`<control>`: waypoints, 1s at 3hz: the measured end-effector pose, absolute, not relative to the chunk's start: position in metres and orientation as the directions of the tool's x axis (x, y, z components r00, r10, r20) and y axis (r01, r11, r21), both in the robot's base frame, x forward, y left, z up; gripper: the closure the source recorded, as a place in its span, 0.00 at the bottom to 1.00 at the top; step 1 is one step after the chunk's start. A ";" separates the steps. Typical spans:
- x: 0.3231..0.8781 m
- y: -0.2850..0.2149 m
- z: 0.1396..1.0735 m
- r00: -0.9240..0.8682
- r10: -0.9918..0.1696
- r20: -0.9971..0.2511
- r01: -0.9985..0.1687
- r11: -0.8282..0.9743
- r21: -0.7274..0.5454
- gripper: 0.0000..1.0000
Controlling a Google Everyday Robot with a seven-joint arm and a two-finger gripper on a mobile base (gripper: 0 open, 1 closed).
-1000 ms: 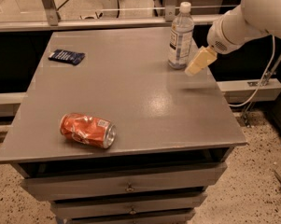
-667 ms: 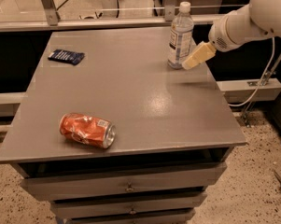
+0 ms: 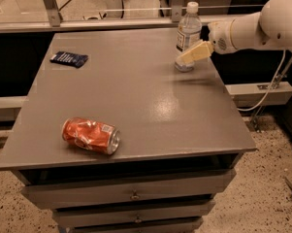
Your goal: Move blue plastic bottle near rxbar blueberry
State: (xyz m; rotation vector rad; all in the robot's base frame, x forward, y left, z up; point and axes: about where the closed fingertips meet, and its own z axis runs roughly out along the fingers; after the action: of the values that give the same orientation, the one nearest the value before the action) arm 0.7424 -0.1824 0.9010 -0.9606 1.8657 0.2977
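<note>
The blue plastic bottle (image 3: pixel 188 30) stands upright at the far right of the grey table (image 3: pixel 136 96); it is clear with a white cap and a pale label. My gripper (image 3: pixel 184 59) reaches in from the right on the white arm (image 3: pixel 262 25) and lies across the front of the bottle's lower part, well above the tabletop. The rxbar blueberry (image 3: pixel 69 58), a flat dark navy wrapper, lies at the far left of the table, well apart from the bottle.
A crushed orange can (image 3: pixel 91 135) lies on its side near the front left edge. The table has drawers below (image 3: pixel 133 195). A rail and glass run behind the table. A cable (image 3: pixel 267 89) hangs at the right.
My gripper has moved left and now overlaps the bottle's lower part. The bottle, bar and can have not moved.
</note>
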 end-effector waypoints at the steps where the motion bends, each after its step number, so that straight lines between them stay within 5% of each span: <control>1: 0.748 -0.152 0.901 -0.185 -0.419 -0.889 -0.777 0.616 -0.129 0.00; 2: 0.746 -0.131 0.900 -0.184 -0.391 -0.902 -0.812 0.578 -0.085 0.13; 3: 0.738 -0.119 0.908 -0.169 -0.371 -0.913 -0.836 0.545 -0.067 0.37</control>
State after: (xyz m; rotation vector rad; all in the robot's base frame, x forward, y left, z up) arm 0.7384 -0.1194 0.9075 -1.0067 1.7639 0.5711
